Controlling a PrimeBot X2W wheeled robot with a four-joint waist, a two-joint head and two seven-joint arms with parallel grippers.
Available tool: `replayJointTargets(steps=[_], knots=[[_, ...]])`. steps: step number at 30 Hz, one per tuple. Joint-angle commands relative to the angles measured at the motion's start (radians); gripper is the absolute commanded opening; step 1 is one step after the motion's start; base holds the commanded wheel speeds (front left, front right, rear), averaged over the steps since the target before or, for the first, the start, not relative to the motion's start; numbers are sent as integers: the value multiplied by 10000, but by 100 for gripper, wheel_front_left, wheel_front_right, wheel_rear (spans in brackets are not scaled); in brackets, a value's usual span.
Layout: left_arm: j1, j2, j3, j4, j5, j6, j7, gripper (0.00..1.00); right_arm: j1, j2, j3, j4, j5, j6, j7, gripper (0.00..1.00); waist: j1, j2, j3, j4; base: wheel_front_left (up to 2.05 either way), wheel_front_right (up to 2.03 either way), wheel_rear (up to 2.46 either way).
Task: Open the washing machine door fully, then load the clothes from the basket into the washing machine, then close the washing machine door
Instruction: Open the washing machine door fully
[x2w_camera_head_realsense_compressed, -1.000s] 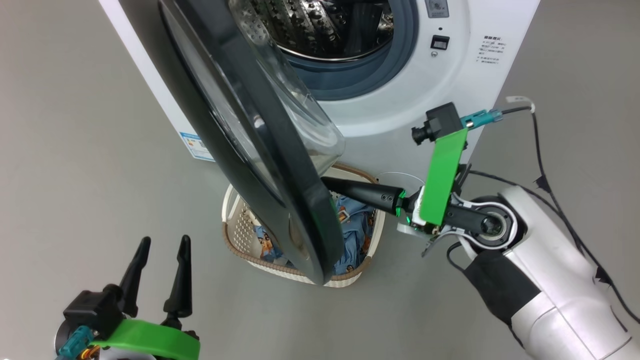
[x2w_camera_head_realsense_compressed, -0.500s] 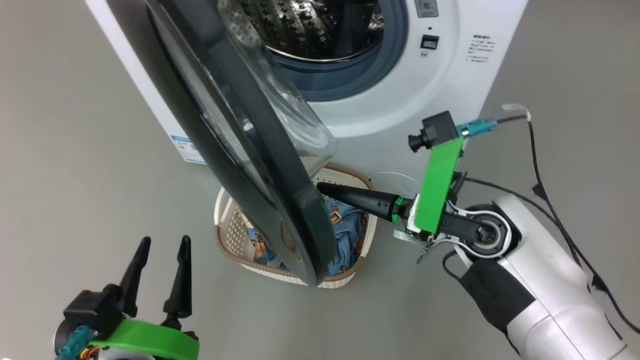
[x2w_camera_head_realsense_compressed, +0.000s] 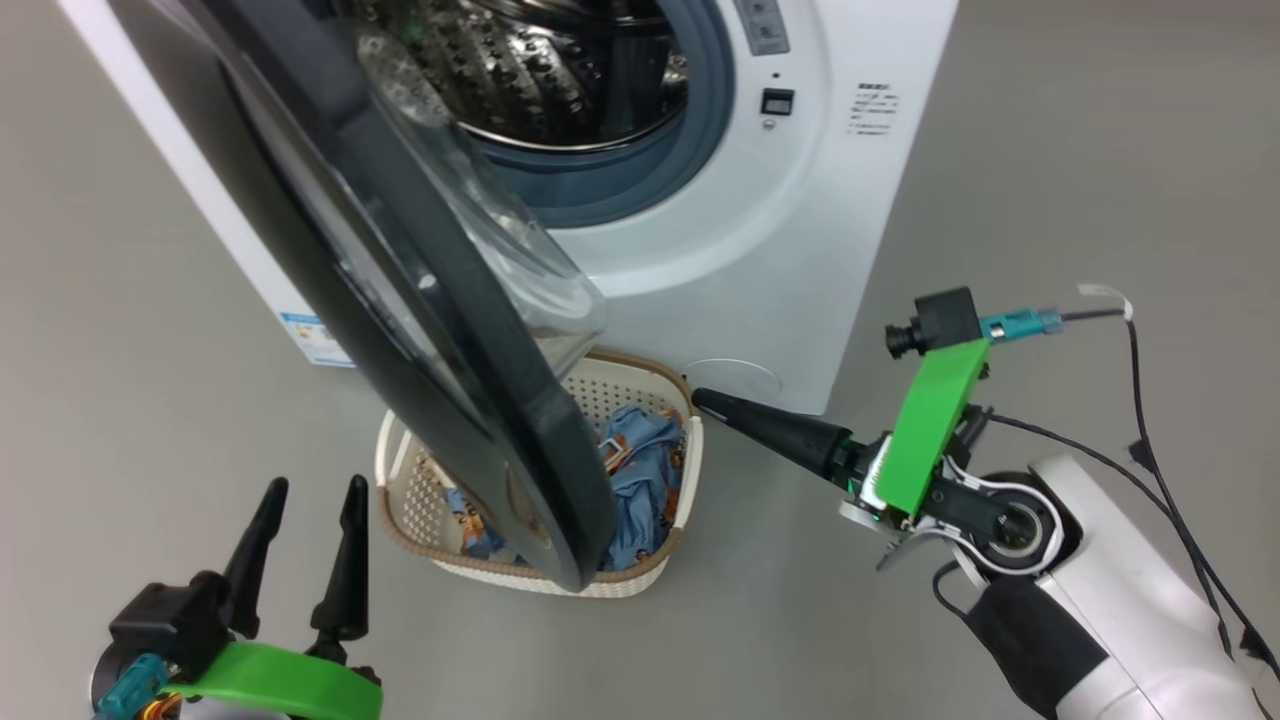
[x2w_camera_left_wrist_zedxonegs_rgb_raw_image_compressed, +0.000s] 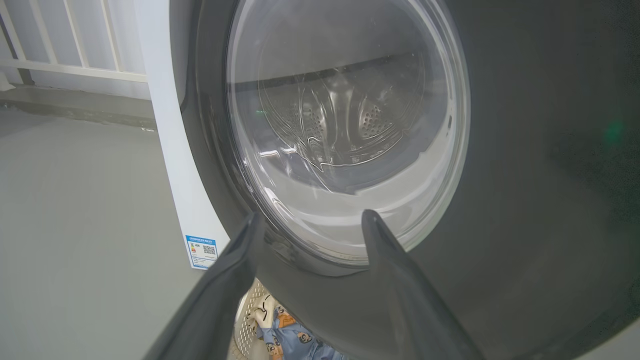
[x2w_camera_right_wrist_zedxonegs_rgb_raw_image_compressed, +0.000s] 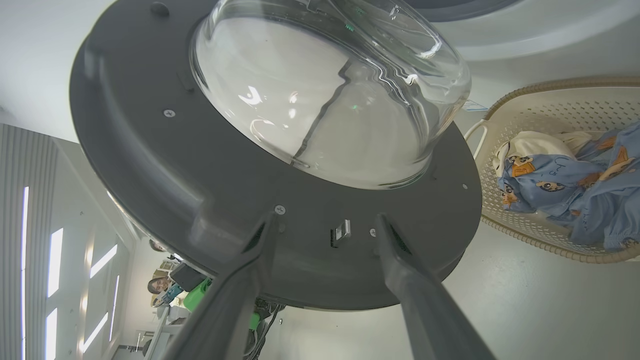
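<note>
1. Black-rimmed, the washing machine door (x2w_camera_head_realsense_compressed: 540, 450) stood half open over the basket (x2w_camera_head_realsense_compressed: 386, 470), which held the clothes (x2w_camera_head_realsense_compressed: 640, 470) before the washing machine (x2w_camera_head_realsense_compressed: 760, 250).
2. The right tool (x2w_camera_right_wrist_zedxonegs_rgb_raw_image_compressed: 325, 222), released and empty, pointed at the door's inner face.
3. The left tool (x2w_camera_head_realsense_compressed: 316, 485) hung released, empty.
4. Opening seemed the step in hand; next, the door needed pushing wider.

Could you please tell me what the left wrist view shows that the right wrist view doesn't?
Left wrist view: the outer face of the washing machine door, the blue label on the washing machine, the open left hand. Right wrist view: the door's inner face with its bulging glass bowl and metal latch, the open right hand. Both: the door, the basket, the clothes.
</note>
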Motion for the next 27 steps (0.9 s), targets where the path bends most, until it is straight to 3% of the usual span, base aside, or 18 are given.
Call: replayJointTargets(steps=[1,15,27], knots=[[-55,260,391,-241,-66,-16,-65,100,164,39,31,-344,-147,16,-115,100,0,0,-77,-163,0,0,0],[585,263,691,-388,23,-16,-65,100,1793,-1075,-381,-766,-76,16,-1246,100,0,0,-648,-852,0,0,0],[906,311,730,-357,19,-16,-65,100,3086,-1899,-449,-902,-647,16,-3046,100,0,0,-856,-1221,0,0,0]])
